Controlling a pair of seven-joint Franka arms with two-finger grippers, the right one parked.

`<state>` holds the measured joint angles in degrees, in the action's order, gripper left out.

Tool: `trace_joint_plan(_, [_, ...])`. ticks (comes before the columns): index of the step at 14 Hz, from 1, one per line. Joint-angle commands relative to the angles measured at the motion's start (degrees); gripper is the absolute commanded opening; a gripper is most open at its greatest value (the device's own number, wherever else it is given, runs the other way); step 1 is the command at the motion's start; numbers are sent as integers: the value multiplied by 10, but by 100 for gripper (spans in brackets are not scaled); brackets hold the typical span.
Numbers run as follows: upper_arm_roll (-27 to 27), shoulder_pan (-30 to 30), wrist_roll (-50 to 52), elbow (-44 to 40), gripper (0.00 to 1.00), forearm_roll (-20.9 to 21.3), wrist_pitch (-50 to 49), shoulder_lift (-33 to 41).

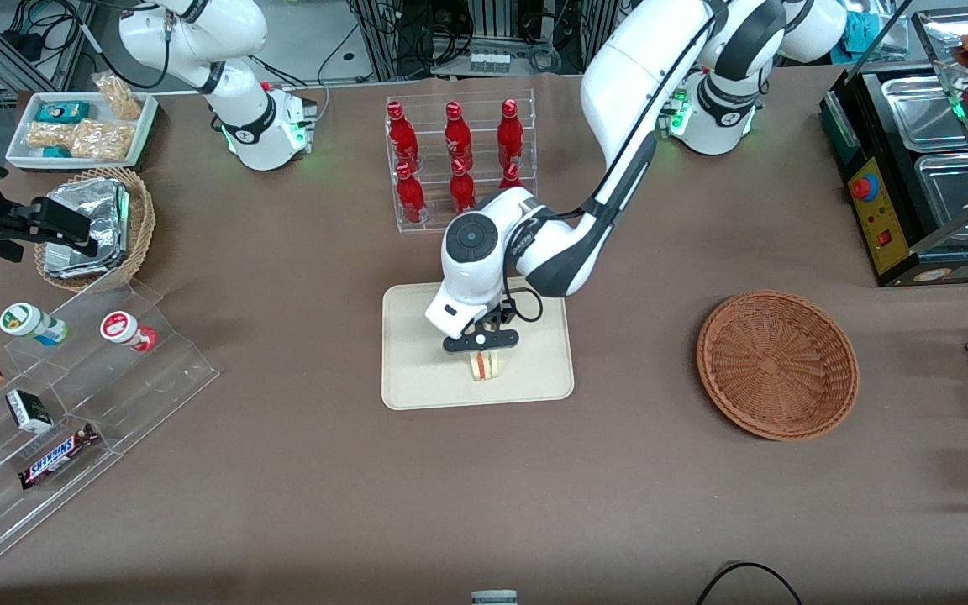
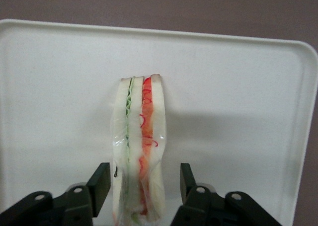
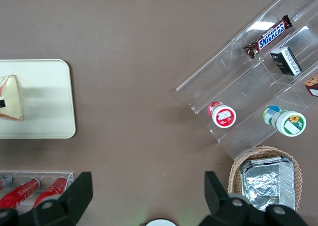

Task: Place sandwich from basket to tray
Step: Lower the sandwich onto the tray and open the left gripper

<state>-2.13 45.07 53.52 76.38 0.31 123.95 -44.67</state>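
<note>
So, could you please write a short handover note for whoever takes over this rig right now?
Left claw: open, fingers straddling the sandwich with a gap on each side, low over the tray.
Sandwich: standing on edge on the cream tray, released.
Reddish-brown wicker basket: toward the working arm's end of the table, nothing in it.
Done: sandwich moved to the tray.
Left: probably just lift the claw straight up, clear of the sandwich.

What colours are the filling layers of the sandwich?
The sandwich has red-orange and pale green layers between white bread, clearest in the left wrist view.
</note>
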Motion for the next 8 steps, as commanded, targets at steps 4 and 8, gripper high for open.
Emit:
trace_joint_plan(4, [10, -18, -5, 50, 100, 7, -103, 124])
trace_joint_plan(8, [10, -77, -27, 81, 100, 4, -207, 189])
